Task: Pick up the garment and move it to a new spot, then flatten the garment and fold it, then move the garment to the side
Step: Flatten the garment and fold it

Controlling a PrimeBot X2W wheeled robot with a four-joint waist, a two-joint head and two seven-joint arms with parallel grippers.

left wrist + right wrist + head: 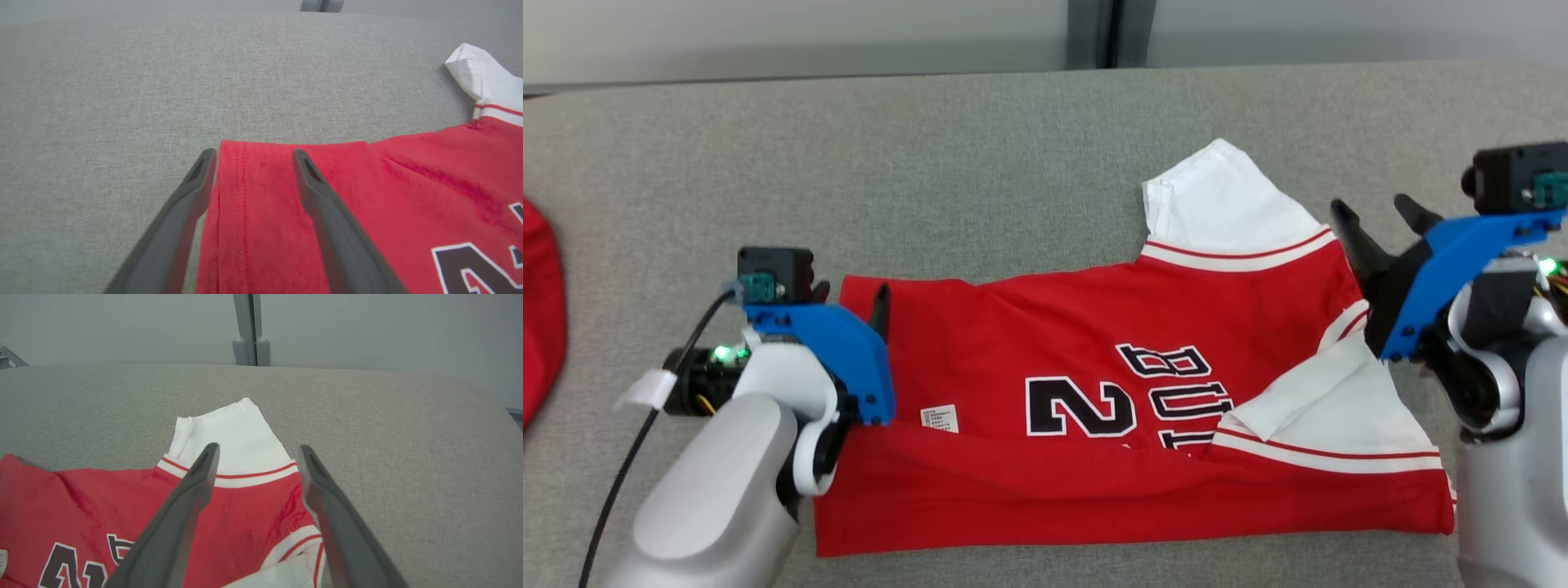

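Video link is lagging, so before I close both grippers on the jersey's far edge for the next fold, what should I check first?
1. Left gripper open: ok.
2. Right gripper open: ok.
3. Left one straddles the far hem corner of the jersey: ok, one finger over cloth, one over the grey surface.
4. Right one is over the shoulder, beside the far white sleeve: ok.
5. Near flap lies folded up over the front: ok.
6. Fingertips low enough to pinch cloth: no, the right one is still too high.
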